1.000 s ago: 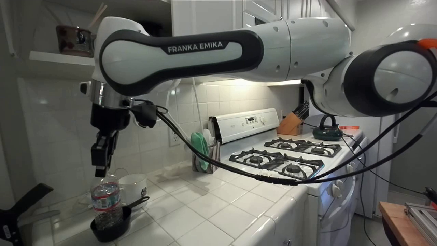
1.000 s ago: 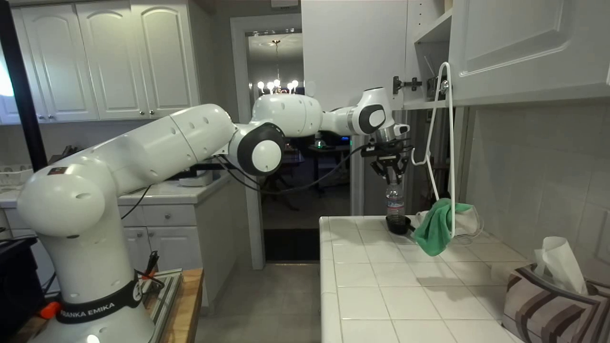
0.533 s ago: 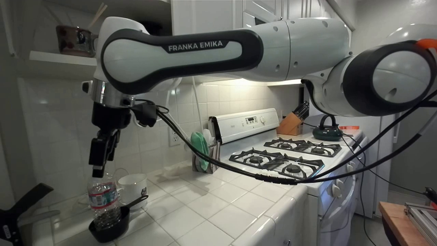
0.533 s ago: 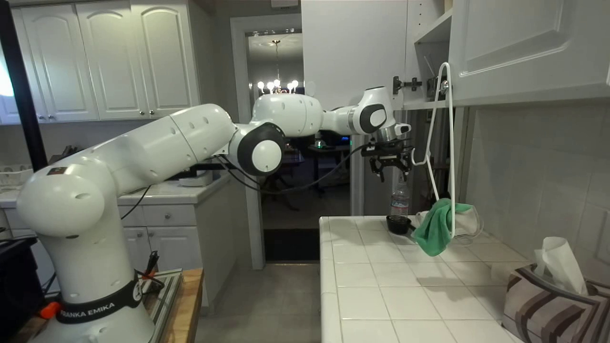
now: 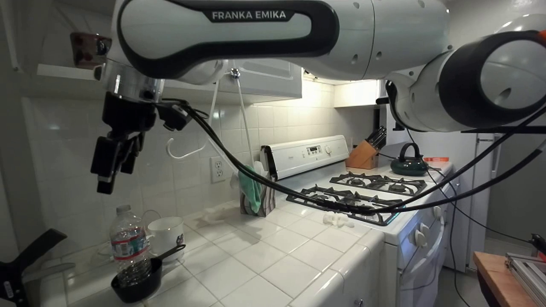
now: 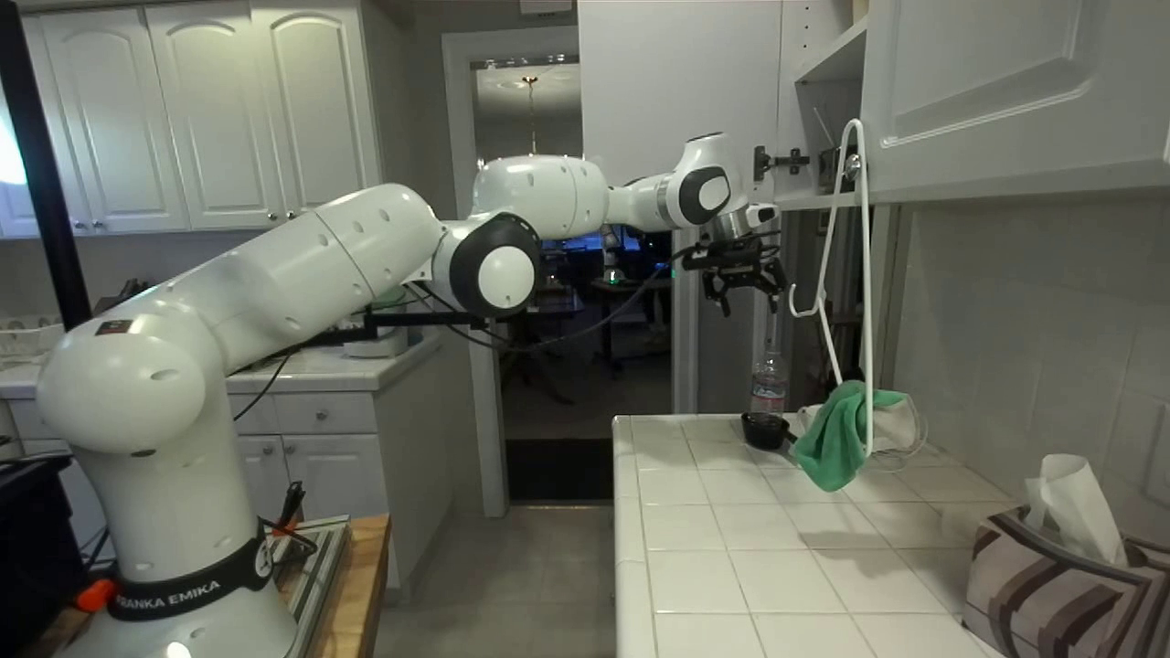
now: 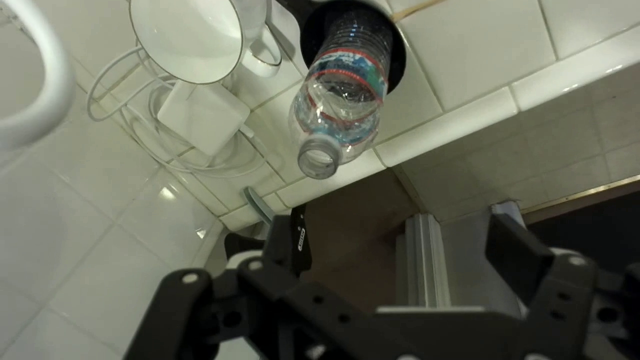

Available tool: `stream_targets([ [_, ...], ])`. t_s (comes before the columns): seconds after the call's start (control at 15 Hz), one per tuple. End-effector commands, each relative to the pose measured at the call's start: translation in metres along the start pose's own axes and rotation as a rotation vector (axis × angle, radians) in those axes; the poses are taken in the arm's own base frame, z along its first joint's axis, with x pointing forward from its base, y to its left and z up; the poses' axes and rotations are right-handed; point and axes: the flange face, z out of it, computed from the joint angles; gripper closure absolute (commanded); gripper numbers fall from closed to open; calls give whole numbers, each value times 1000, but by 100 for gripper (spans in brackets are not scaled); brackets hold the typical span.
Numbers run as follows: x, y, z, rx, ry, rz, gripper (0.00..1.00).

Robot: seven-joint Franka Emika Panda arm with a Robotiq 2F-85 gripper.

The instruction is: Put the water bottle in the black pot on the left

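The clear water bottle point(image 5: 128, 247) with its red-and-blue label stands nearly upright inside the black pot point(image 5: 136, 292), its base within the rim. Both exterior views show this, with the bottle point(image 6: 769, 384) and pot point(image 6: 763, 434) near the counter's far end. From the wrist view, the bottle point(image 7: 345, 95) points its neck towards the camera, and the dark pot point(image 7: 398, 62) surrounds its lower part. My gripper point(image 5: 116, 179) hangs above the bottle's top with a visible gap. Its jaws are spread wide, and nothing sits between the fingertips of the gripper point(image 7: 397, 245).
Beside the pot is a white mug point(image 5: 166, 234), and a white charger with cable point(image 7: 204, 117) lies near it. A white hanger point(image 6: 864, 274) with a green cloth point(image 6: 836, 439) dangles from the cabinet. A black-handled object point(image 5: 13, 273) is at the counter's end. A tissue box point(image 6: 1060, 576) stands nearer.
The gripper has opened and let go of the bottle's neck, then risen clear of it. The bottle has shifted slightly within the pot and stays there.
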Motion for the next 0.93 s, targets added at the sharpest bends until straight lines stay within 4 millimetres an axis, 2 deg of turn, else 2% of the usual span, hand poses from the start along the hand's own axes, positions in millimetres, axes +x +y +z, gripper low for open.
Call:
stream_targets([
  [0.0,-1,-18,0,68,-53,58,0],
  [0.27,-18,-36,10,101,-233,158,0],
  [0.87,-57,-63,14,94,-609,511,0],
])
